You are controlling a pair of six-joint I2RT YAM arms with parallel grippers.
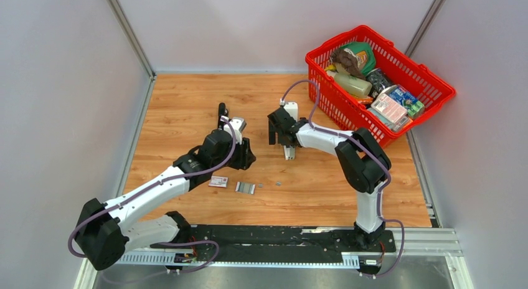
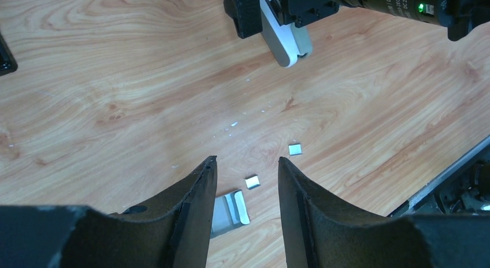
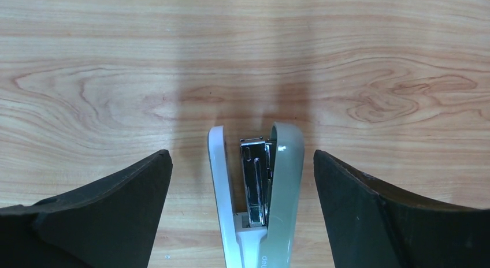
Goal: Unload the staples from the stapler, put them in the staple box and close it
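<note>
Staples lie on counter near opened stapler; magazine contents unclear. Right hand gapes astride stapler, touching nothing; left hand half-open, empty.

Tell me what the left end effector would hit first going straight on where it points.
Probably the bare table top: the ribbed strip lies on the table off to the side of where the left end effector points. Depth is unclear.
</note>
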